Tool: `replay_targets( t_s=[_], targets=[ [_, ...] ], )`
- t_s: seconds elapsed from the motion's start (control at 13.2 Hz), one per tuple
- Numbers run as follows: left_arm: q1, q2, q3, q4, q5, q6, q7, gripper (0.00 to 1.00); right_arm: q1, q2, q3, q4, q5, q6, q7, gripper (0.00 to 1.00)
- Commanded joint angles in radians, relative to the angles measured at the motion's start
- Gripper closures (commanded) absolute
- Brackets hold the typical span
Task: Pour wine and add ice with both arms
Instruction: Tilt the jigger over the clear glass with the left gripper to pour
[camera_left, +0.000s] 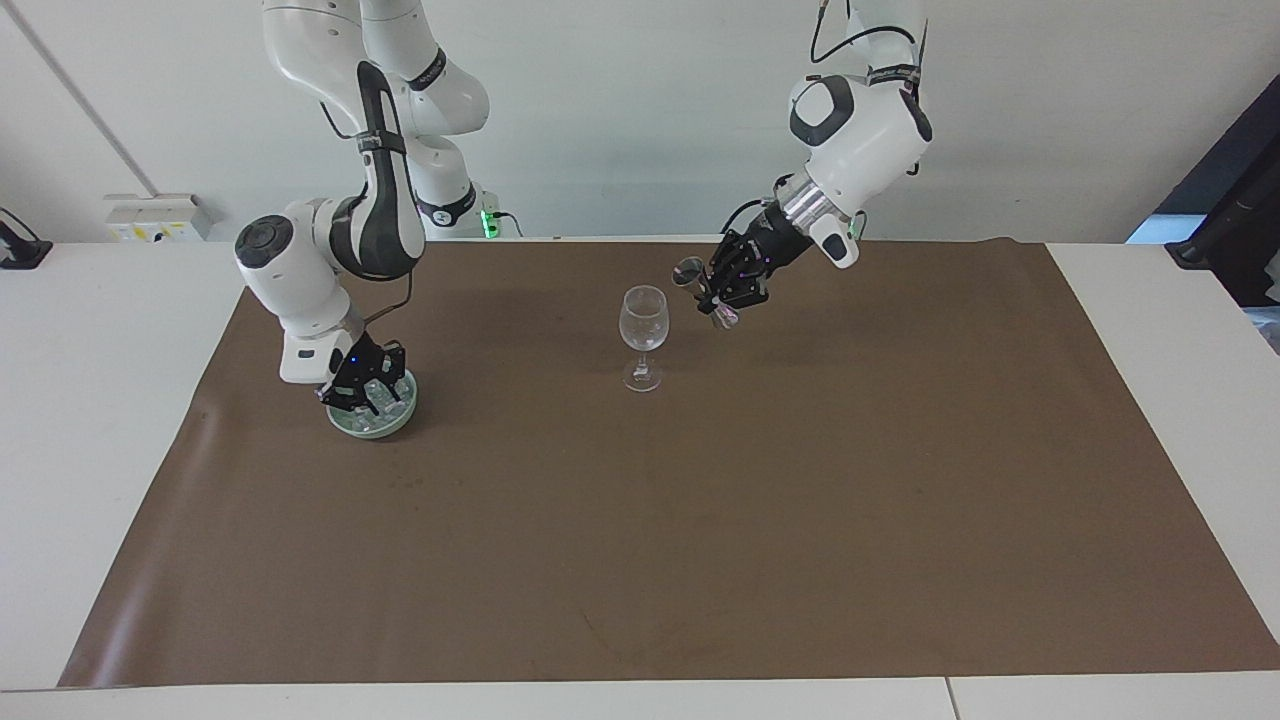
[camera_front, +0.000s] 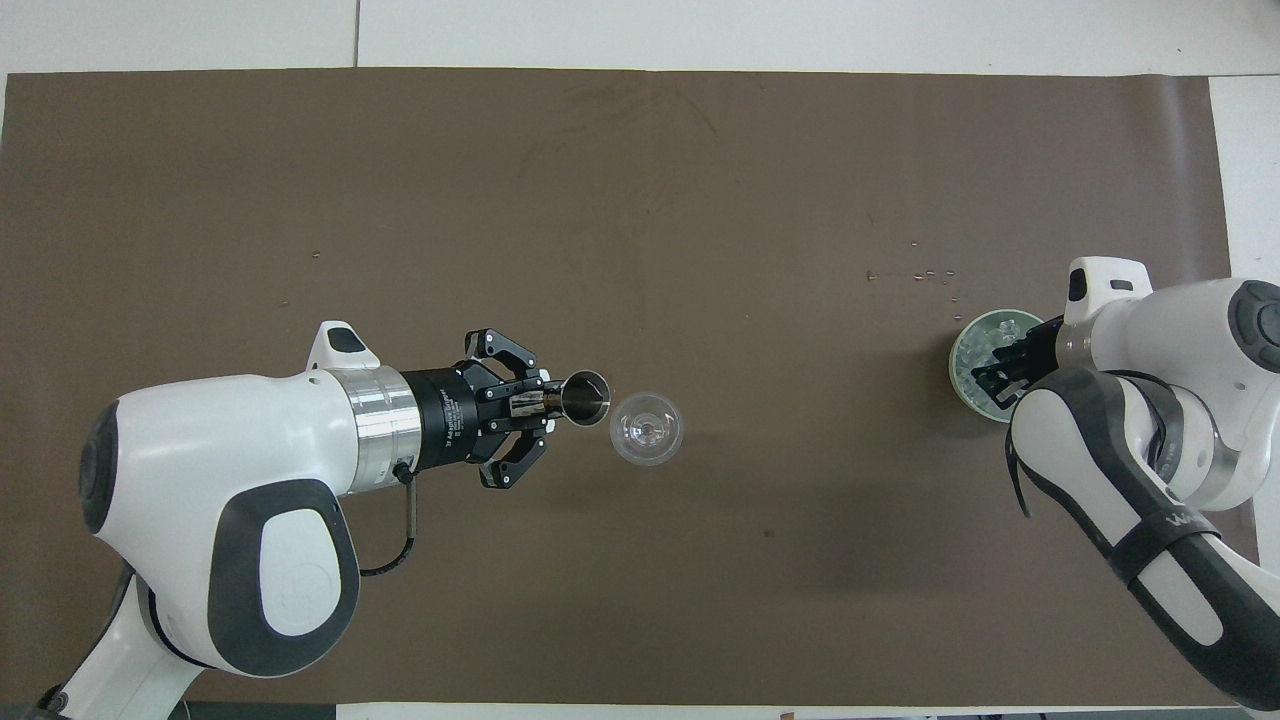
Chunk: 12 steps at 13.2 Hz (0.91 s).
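Note:
A clear, empty-looking wine glass (camera_left: 642, 320) stands upright mid-mat; it also shows in the overhead view (camera_front: 646, 428). My left gripper (camera_left: 728, 285) (camera_front: 545, 400) is shut on a metal jigger (camera_left: 690, 272) (camera_front: 584, 394). The jigger is held in the air beside the glass rim, on the left arm's side, tilted with its mouth toward the glass. My right gripper (camera_left: 368, 388) (camera_front: 1000, 365) is down in a pale green bowl (camera_left: 345, 422) (camera_front: 953, 368) of clear ice cubes (camera_left: 388, 405) (camera_front: 985, 335) toward the right arm's end of the table.
A brown mat (camera_left: 700, 520) covers the white table. A few small specks (camera_front: 925, 272) lie on the mat just farther from the robots than the bowl. A white socket box (camera_left: 155, 215) shows beyond the table's edge, at the right arm's end.

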Motion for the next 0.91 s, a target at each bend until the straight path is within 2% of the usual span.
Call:
replay_targets(
  t_s=[0.0, 0.3, 0.83],
  targets=[
    [-0.009, 0.007, -0.026, 0.023, 0.111, 0.023, -0.090, 1.00, -0.012, -0.002, 0.005, -0.009, 0.025, 0.012, -0.039, 0.68],
    [-0.013, 0.090, -0.047, 0.116, 0.364, 0.024, -0.268, 1.00, -0.012, -0.002, 0.005, -0.010, 0.025, 0.012, -0.038, 0.75],
    [-0.075, 0.092, -0.058, 0.121, 0.579, -0.023, -0.284, 1.00, -0.011, -0.002, 0.005, -0.009, 0.025, 0.012, -0.038, 0.86]
  ],
)
